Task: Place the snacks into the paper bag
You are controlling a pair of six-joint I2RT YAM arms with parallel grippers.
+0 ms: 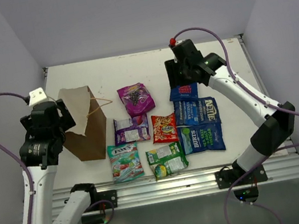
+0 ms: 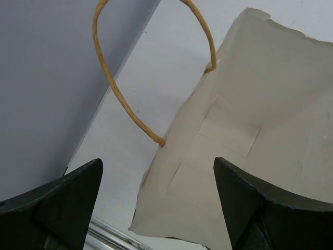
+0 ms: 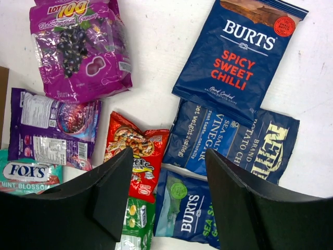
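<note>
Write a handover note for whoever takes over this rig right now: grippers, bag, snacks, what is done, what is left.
Left gripper: open, empty, at the bag mouth.
Right gripper: open, empty, above the snacks.
Bag: on the left of the table. Snacks: eight packets lie flat to its right.
Done: nothing yet; no packet shows in the bag.
Left: pick up each packet and drop it in.

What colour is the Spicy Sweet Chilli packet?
The packet is dark blue; best in the right wrist view.
</note>
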